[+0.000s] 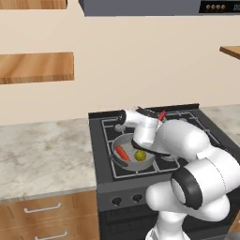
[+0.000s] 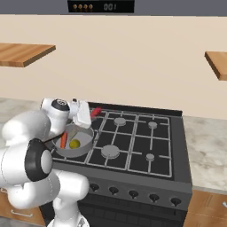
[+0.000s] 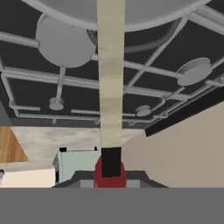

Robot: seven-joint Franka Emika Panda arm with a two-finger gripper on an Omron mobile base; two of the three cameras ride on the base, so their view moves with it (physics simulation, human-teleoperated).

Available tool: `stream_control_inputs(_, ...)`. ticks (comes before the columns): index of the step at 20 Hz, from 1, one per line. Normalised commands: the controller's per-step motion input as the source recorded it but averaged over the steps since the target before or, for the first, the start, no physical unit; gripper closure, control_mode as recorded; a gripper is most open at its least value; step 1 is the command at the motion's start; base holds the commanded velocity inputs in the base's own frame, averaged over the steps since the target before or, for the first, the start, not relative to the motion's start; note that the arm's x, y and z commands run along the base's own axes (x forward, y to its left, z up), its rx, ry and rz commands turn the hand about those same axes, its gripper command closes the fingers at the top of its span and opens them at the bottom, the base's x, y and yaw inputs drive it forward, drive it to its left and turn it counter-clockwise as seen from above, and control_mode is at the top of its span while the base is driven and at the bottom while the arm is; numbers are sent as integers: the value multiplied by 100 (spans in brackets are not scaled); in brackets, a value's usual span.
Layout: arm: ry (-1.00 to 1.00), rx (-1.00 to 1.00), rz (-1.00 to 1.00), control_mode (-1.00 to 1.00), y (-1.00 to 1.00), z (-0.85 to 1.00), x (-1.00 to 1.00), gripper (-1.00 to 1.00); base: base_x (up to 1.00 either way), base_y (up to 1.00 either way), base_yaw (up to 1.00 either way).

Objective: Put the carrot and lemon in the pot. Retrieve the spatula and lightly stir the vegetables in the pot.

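Observation:
The grey pot point(image 1: 123, 140) point(image 2: 84, 150) sits on the stove's front left burner. Inside it the orange-red carrot point(image 1: 122, 153) point(image 2: 64, 140) lies beside the yellow lemon point(image 1: 139, 155) point(image 2: 74, 144). My gripper point(image 1: 157, 118) point(image 2: 91, 115) hovers over the pot's far right side, shut on the red handle of the spatula point(image 1: 161, 114) point(image 2: 95, 111). In the hand view the spatula point(image 3: 110, 92) runs as a long pale strip from its red handle between my gripper point(image 3: 110, 177) up toward the pot's rim point(image 3: 65, 9). Its blade end is hidden in both base views.
The black stove top point(image 2: 133, 137) carries several grates and burners to the right of the pot. Knobs point(image 2: 133, 193) line its front. A marble counter point(image 1: 42, 154) spreads to the left, wooden shelves point(image 1: 35, 66) hang on the wall, and a hood point(image 1: 140, 7) is overhead.

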Motion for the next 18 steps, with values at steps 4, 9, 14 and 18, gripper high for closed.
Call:
stream_control_inputs(4, -6, 13, 0, -100, -4, 45, 25, 100, 0, 0, 0)
stream_control_inputs(9, -2, 8, 3, -100, 28, -19, -13, 100, 0, 0, 0)
stream_control_inputs(14, -1, 0, 0, -100, 23, -48, 4, 100, 0, 0, 0)
stream_control_inputs(18, 0, 0, 1, -100, 33, -17, 1, 100, 0, 0, 0)
